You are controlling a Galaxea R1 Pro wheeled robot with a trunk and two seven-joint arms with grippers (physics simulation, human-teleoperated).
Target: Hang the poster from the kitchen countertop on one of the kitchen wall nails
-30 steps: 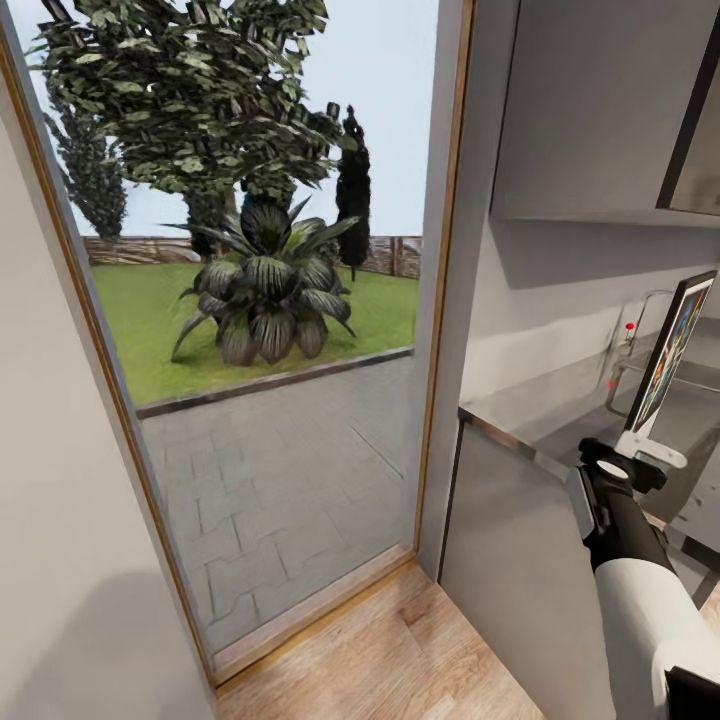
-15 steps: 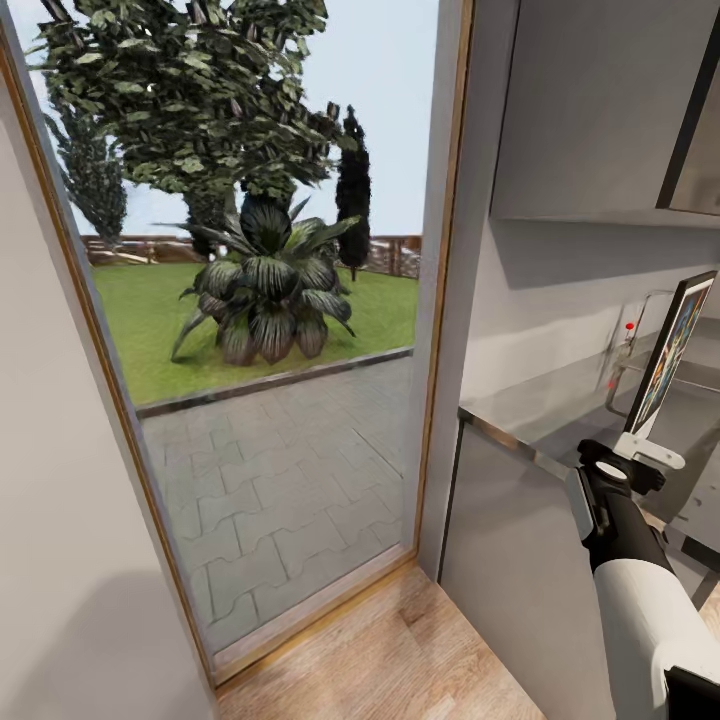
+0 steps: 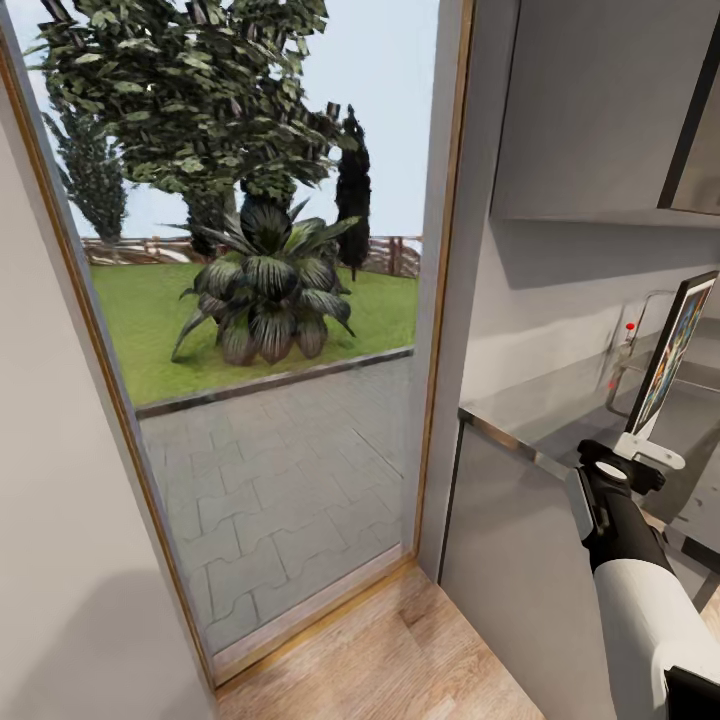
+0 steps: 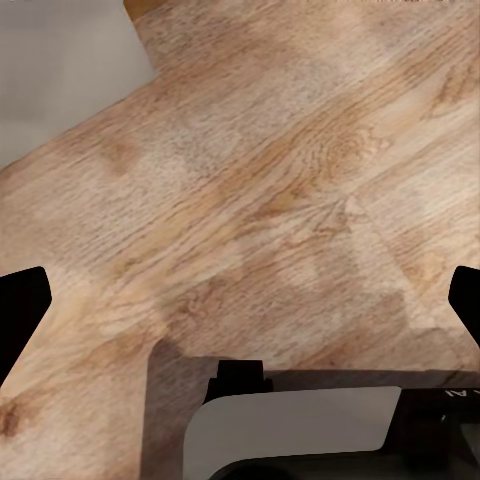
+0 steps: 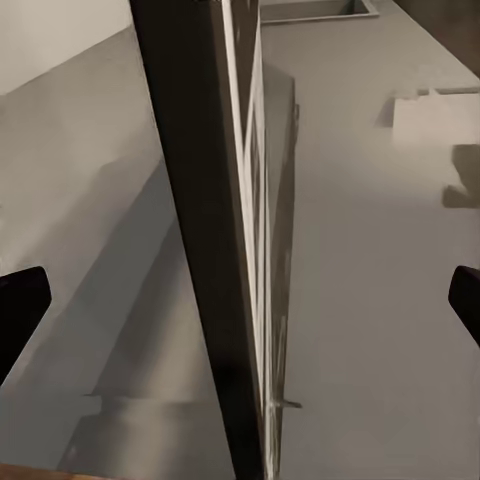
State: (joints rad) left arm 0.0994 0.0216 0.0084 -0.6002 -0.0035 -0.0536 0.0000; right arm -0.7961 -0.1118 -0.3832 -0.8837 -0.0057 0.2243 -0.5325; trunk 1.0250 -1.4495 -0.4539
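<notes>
- The poster [image 3: 672,352] stands upright above the right gripper [image 3: 650,450] in the head view, seen at a slant: a thin black frame, a white border and a strip of coloured artwork.
- The right wrist view shows the poster [image 5: 222,230] edge-on, a dark back panel with a thin white edge, running straight out from between the two dark fingertips [image 5: 22,300] at the sides of that picture.
- The head view gives the poster's face and its tilt; the right wrist view gives its thinness and the grey surface behind it.
- The right gripper is open around the poster, its fingertips wide apart and not touching the frame.
- The poster stands on the kitchen countertop [image 3: 530,405], a glossy grey slab with a shiny metal edge just beyond the right gripper; a tap [image 3: 628,345] stands behind the poster.
- The left wrist view shows the wooden floor [image 4: 270,200], with the dark fingertips [image 4: 20,305] of the left gripper [image 4: 240,300] set wide apart at both sides and nothing between them.
- Well away on the left-arm side of the right gripper, the head view shows a tall glass door [image 3: 250,330] with a wood-coloured frame, and through it paving, grass, a spiky plant [image 3: 268,285] and trees.
- A grey wall cabinet [image 3: 590,110] hangs above the countertop.
</notes>
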